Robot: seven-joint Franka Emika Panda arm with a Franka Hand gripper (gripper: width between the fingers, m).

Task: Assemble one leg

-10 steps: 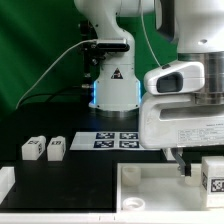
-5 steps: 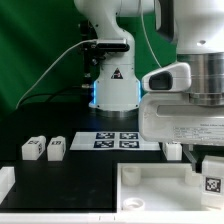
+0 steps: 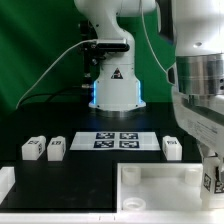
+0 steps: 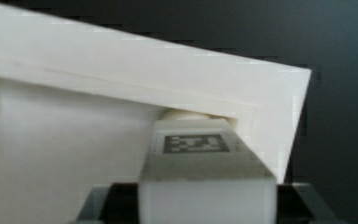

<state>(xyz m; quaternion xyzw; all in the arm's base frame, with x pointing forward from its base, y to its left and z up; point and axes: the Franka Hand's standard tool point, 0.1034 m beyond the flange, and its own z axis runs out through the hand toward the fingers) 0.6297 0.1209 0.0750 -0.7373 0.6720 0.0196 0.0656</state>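
My gripper (image 3: 209, 175) is shut on a leg (image 3: 212, 184), a small white post with a black-and-white tag, at the exterior view's far right. It holds the leg over the right end of the large white panel (image 3: 150, 190). In the wrist view the leg (image 4: 202, 160) fills the space between my dark fingers (image 4: 108, 205), and its far end meets the panel's corner (image 4: 247, 95). Whether it sits in the socket is hidden. Two more legs (image 3: 32, 148) (image 3: 56, 148) lie at the left, and another leg (image 3: 172, 148) lies behind the panel.
The marker board (image 3: 120, 139) lies flat in front of the robot's base (image 3: 112, 85). A white ledge (image 3: 5, 185) sits at the front left edge. The table top is black and the backdrop is green.
My gripper has closed on the leg. The leg behind the panel, partly covered before, now shows in full.
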